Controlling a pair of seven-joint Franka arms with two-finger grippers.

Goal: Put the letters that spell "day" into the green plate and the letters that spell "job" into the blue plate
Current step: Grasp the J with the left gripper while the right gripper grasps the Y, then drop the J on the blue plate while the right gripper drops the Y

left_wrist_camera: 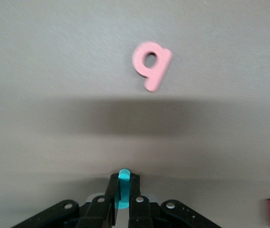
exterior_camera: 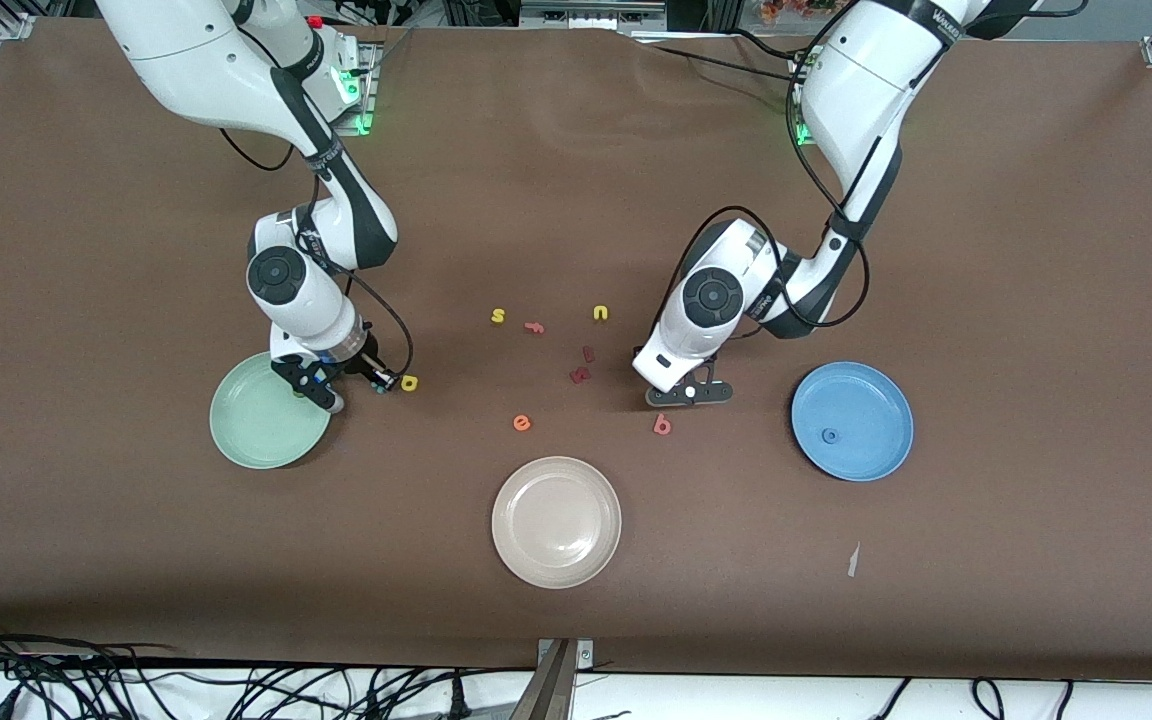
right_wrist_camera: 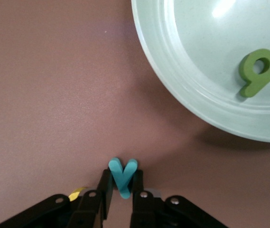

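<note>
My right gripper (right_wrist_camera: 123, 189) is closing on the teal y (right_wrist_camera: 123, 175), low over the table beside the green plate (right_wrist_camera: 182, 71). An olive-green d (right_wrist_camera: 259, 71) lies in that plate. The yellow a (exterior_camera: 409, 383) lies on the table just beside the right gripper (exterior_camera: 377, 384), at the green plate's (exterior_camera: 254, 425) edge toward the middle. My left gripper (left_wrist_camera: 123, 192) is shut on the teal j (left_wrist_camera: 123, 180), low over the table a little way from the salmon b (left_wrist_camera: 151, 64). In the front view the left gripper (exterior_camera: 688, 393) is between the b (exterior_camera: 662, 424) and the blue plate (exterior_camera: 866, 400), which holds the blue o (exterior_camera: 829, 435).
A beige plate (exterior_camera: 556, 520) sits nearest the front camera. Loose letters lie mid-table: yellow s (exterior_camera: 498, 316), yellow u (exterior_camera: 601, 313), orange e (exterior_camera: 522, 423), and dark red letters (exterior_camera: 579, 375). A small grey scrap (exterior_camera: 853, 560) lies near the blue plate.
</note>
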